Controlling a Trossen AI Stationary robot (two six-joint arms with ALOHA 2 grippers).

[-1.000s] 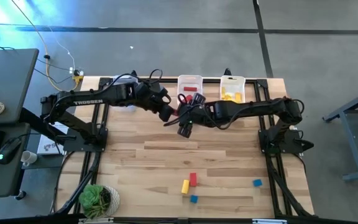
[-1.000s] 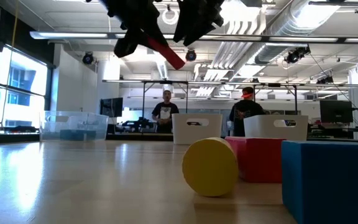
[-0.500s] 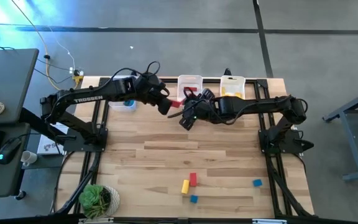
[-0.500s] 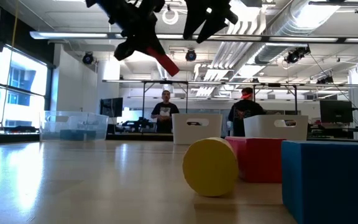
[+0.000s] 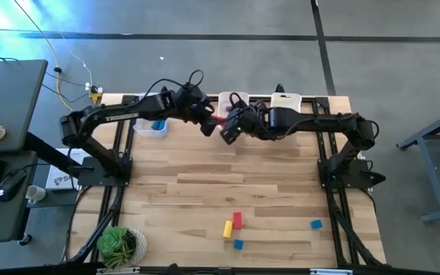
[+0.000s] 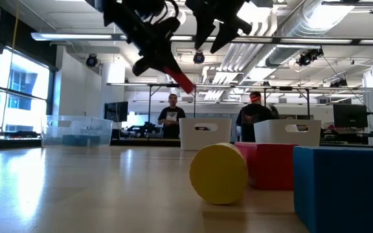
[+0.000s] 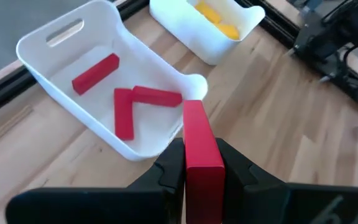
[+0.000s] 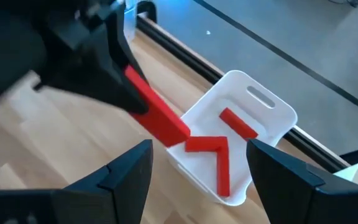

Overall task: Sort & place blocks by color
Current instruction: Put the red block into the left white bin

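My left gripper point(image 7: 199, 168) is shut on a red bar block point(image 7: 197, 140) and hovers just short of the white bin point(image 7: 39, 68) that holds three red bars point(image 7: 124, 112). The high view puts this gripper point(image 5: 208, 122) near the table's far edge, at the red bin's point(image 5: 233, 99) left corner. My right gripper point(image 8: 197, 186) is open and empty. It hangs close beside the left one point(image 5: 229, 131), facing the held bar point(image 8: 157, 115). Loose blocks lie near the table's near edge: red point(image 5: 237, 220), yellow point(image 5: 228, 228) and two blue point(image 5: 238, 244) point(image 5: 315, 224). My left gripper pinches the red bar between its two fingers point(image 7: 171, 167), which sit on the long side faces of its rear half point(image 7: 201, 165). The fingers lie along the bar, reaching from the table's left and slanting down. The bar is lifted clear, and its free end point(image 6: 185, 82) points down toward the red bin.
A bin with yellow blocks point(image 5: 285, 107) stands to the right of the red bin, and a bin with blue blocks point(image 5: 153, 126) to its left, all along the far edge. A potted plant point(image 5: 121, 244) sits at the near left corner. People stand in the room beyond point(image 6: 173, 116).
Both grippers have moved toward the far edge, up to the red bin. The left one has carried the red bar along, shut on it throughout. The right one has stayed open beside it.
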